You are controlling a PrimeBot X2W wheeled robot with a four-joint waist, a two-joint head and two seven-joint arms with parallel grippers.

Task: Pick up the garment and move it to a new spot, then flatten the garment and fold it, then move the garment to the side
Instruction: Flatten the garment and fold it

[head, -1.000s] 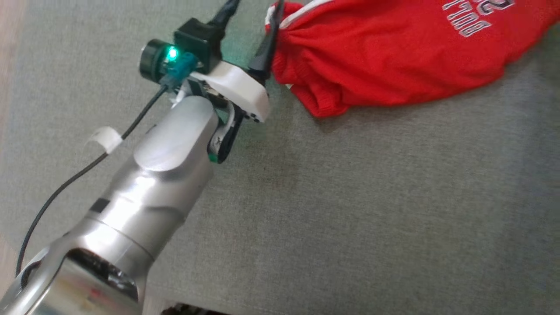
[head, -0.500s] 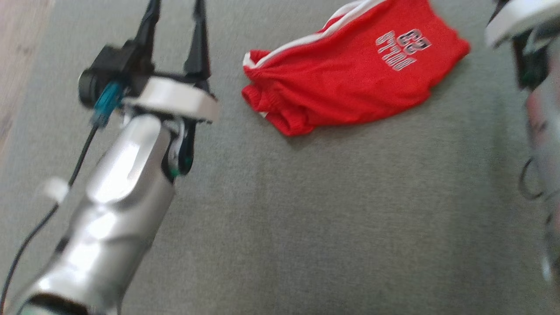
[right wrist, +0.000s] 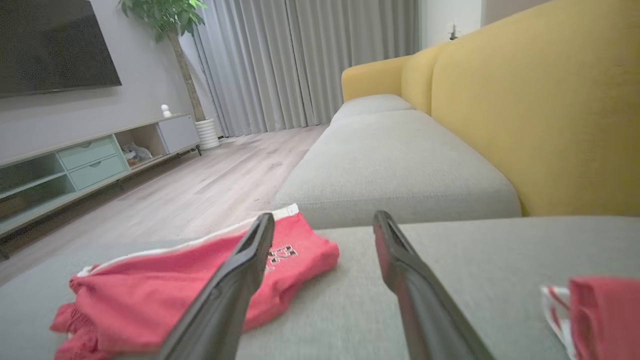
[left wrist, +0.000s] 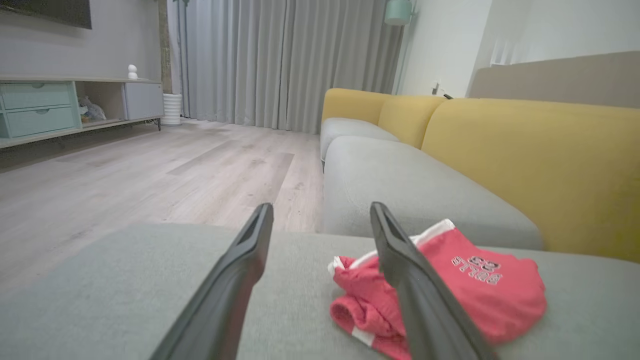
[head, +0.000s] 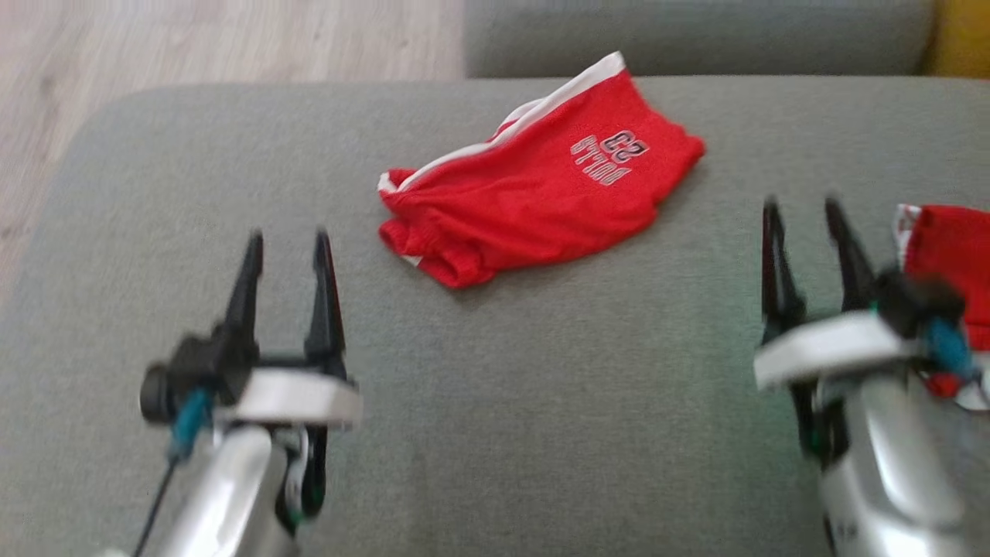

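The garment point(head: 534, 189) is a pair of red shorts with white trim and a printed number, lying crumpled on the grey sofa seat point(head: 541, 402). It also lies to the right in the left wrist view point(left wrist: 465, 280) and to the left in the right wrist view point(right wrist: 165, 295). My left gripper point(head: 286, 244) hovers open at the lower left, short of the garment and clear of it. At the lower right my right gripper point(head: 804, 213) is open too, holding nothing. In each wrist view the two dark fingers point(left wrist: 240, 280) point(right wrist: 235, 280) stand well apart.
A second red cloth with white trim point(head: 947, 255) lies at the seat's right edge, beside my right gripper. Yellow back cushions point(left wrist: 540, 165) run behind the seat. Wooden floor point(head: 216, 39) lies past the seat's left end, with a low TV cabinet point(right wrist: 95, 155) and curtains beyond.
The head camera has swung back and up, so the whole garment and both grippers now show. The left gripper has drawn back from the garment's waistband and stands apart from it.
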